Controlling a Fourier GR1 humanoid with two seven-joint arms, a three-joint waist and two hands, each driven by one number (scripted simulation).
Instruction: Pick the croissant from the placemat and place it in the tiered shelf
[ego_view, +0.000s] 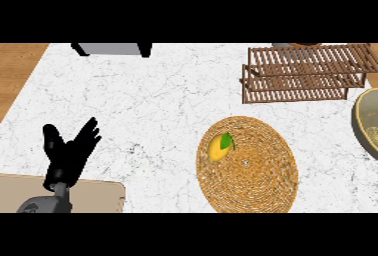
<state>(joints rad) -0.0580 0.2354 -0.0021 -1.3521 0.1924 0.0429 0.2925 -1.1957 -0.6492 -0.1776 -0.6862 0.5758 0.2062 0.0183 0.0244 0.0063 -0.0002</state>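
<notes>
The left hand (68, 155) shows at about eight o'clock, open, fingers straight and spread toward one o'clock, thumb apart, grey forearm (44, 204) below it.

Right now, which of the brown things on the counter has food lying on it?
The round woven straw placemat: a yellow piece with a green leaf lies on it. The slatted wooden tiered shelf holds nothing visible.

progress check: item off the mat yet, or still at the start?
Nothing looks done. The yellow item with a green leaf lies on the woven placemat, which reads more as a lemon than a croissant. Nothing is in hand: the left robot hand is open, fingers up, at lower left, far from the mat; the right shows nowhere. Left to do: reach, grasp, carry to the wooden shelf at upper right, whose slats hold nothing.
</notes>
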